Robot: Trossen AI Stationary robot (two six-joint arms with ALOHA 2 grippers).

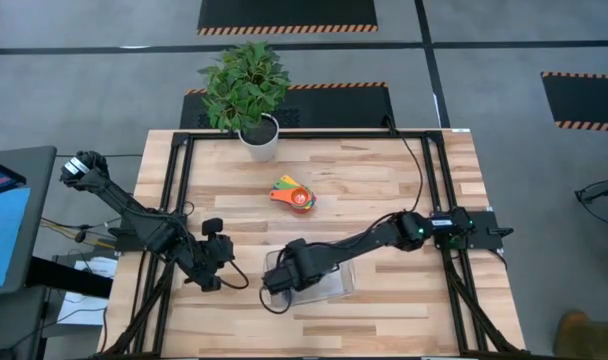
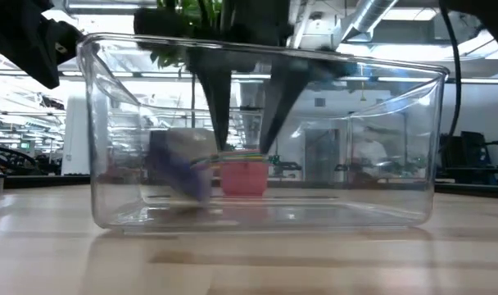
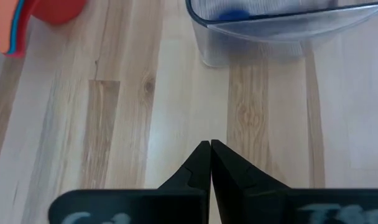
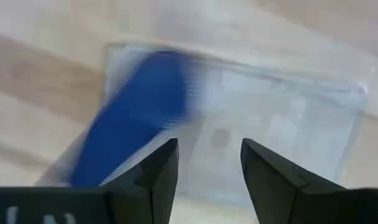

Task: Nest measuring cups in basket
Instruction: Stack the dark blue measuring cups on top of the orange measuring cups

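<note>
The clear basket (image 1: 346, 282) (image 2: 380, 164) stands on the table near its front edge. A blue measuring cup (image 4: 139, 118) (image 2: 183, 168), blurred, sits tilted inside the basket toward one end. My right gripper (image 1: 282, 280) (image 2: 245, 150) (image 4: 207, 152) points down into the basket, open, with nothing between its fingers and the blue cup beside them. A nested stack of orange, yellow, red and green measuring cups (image 1: 294, 196) (image 2: 245, 176) rests on the table beyond the basket. My left gripper (image 1: 212, 282) (image 3: 211, 146) hovers shut to the basket's left.
A white pot with a green plant (image 1: 259, 135) stands at the table's far edge. Black frame rails (image 1: 179, 190) run along the table's left and right sides. Bare wood lies between the cup stack and the basket and to the right of both.
</note>
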